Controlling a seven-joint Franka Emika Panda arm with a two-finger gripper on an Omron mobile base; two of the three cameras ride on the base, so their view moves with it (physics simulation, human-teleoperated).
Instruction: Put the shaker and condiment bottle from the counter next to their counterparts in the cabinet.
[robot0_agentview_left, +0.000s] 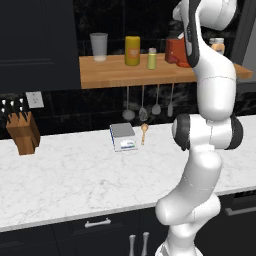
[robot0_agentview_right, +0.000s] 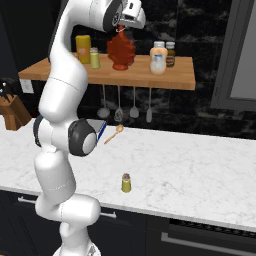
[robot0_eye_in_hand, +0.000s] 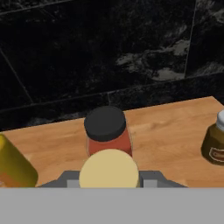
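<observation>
Claw (robot0_agentview_right: 120, 29): I had it clenched on the squat dark-red condiment bottle (robot0_agentview_right: 121, 51), over the brown wooden plank shelf (robot0_agentview_right: 165, 77). Small olive-yellow shaker (robot0_agentview_right: 126, 183): upright on white marble worktop (robot0_agentview_right: 200, 170).

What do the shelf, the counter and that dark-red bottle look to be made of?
Shelf: warm brown wood, matte, with visible grain. Counter: white marble-like stone, grey veins, smooth. Bottle: dark red, looks like glass or plastic, with a tan cork-like cap.
</observation>
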